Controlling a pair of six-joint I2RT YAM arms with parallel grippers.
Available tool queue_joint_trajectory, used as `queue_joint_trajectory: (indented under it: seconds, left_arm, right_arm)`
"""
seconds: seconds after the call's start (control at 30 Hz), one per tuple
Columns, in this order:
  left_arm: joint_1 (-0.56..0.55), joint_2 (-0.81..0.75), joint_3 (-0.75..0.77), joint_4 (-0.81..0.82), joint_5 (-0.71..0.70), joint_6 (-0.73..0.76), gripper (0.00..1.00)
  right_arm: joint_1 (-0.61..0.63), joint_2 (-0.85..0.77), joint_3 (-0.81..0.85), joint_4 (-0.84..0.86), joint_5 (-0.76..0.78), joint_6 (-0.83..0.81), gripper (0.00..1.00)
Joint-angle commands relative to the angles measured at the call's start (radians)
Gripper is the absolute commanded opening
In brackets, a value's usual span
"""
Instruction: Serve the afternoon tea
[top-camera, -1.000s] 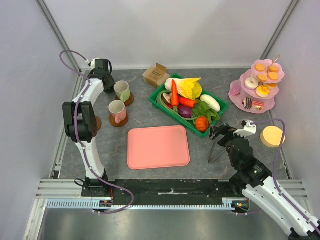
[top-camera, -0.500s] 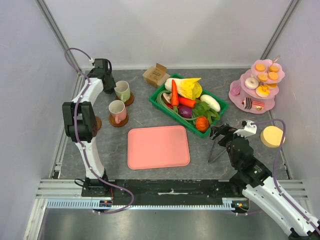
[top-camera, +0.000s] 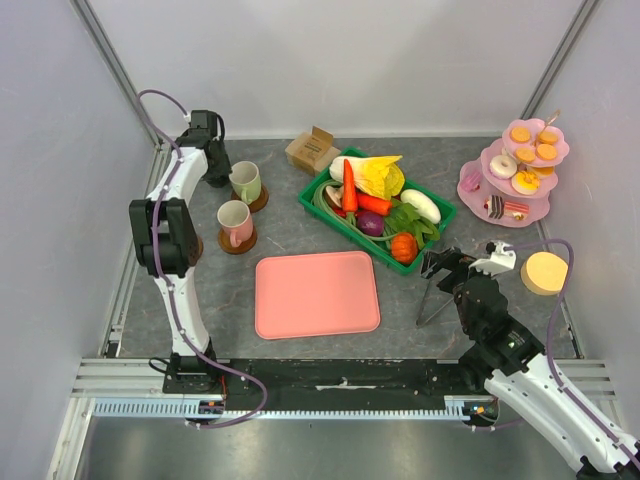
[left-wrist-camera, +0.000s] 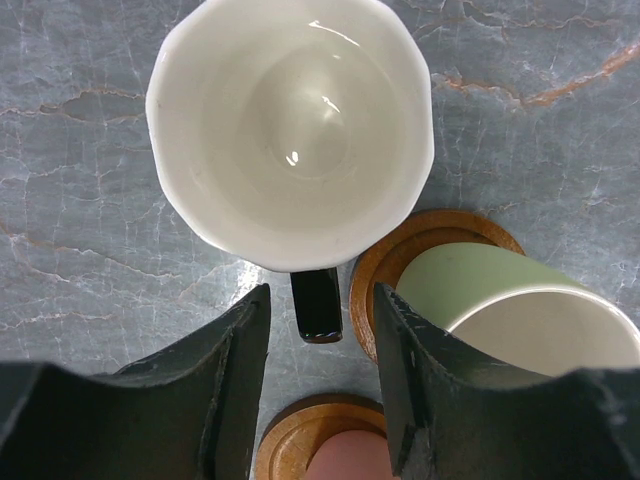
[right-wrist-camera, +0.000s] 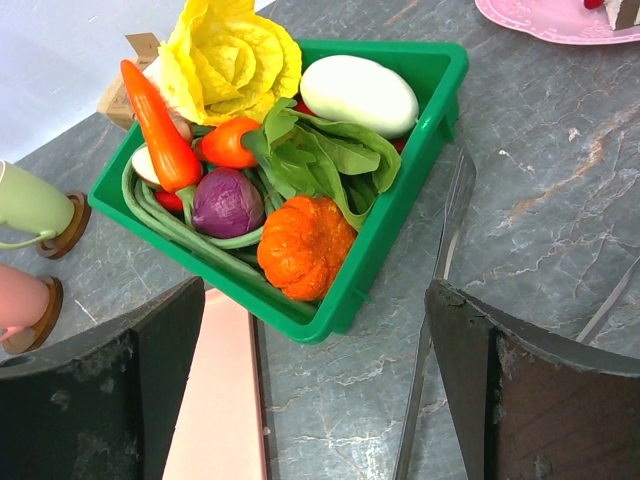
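Observation:
The black mug (left-wrist-camera: 290, 130), white inside, stands below my left wrist; its black handle (left-wrist-camera: 318, 305) lies between my open left gripper's (left-wrist-camera: 320, 335) jaws, untouched. In the top view my left gripper (top-camera: 214, 168) hides that mug. The pale-green mug (left-wrist-camera: 505, 300) (top-camera: 244, 181) and the pink mug (top-camera: 234, 221) (left-wrist-camera: 345, 465) stand on brown coasters (left-wrist-camera: 420, 245). The pink tiered stand (top-camera: 478, 186) at the far right holds donuts, orange biscuits and a cake slice (top-camera: 506, 208). My right gripper (top-camera: 441, 265) (right-wrist-camera: 315, 330) is open and empty near the green basket.
A pink tray (top-camera: 316, 294) lies mid-table. The green basket (right-wrist-camera: 440, 95) (top-camera: 446, 212) holds toy vegetables. Metal tongs (right-wrist-camera: 440, 260) lie on the table beside it. A cardboard box (top-camera: 312, 150) stands at the back. A round pale-orange disc (top-camera: 546, 272) sits at the right.
My left wrist has shifted slightly toward the back of the table beside the pale-green mug. The right arm has not moved.

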Motion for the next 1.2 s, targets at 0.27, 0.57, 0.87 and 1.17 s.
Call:
queue_joint_trajectory:
  seconds: [0.27, 0.57, 0.87, 1.17]
  left_arm:
    - [0.004, 0.091, 0.198, -0.151, -0.011, 0.0, 0.46]
    - [0.004, 0.113, 0.233, -0.184, -0.011, 0.02, 0.41]
    - [0.004, 0.137, 0.273, -0.268, -0.006, -0.008, 0.35]
    - [0.004, 0.151, 0.306, -0.279, -0.009, -0.011, 0.17]
  right_arm:
    - [-0.004, -0.002, 0.017, 0.001, 0.058, -0.024, 0.98]
    - [-0.003, 0.018, 0.04, -0.013, 0.107, -0.031, 0.98]
    - [-0.003, 0.024, 0.045, -0.015, 0.136, -0.034, 0.98]
    - [-0.003, 0.01, 0.041, -0.018, 0.135, -0.033, 0.98]
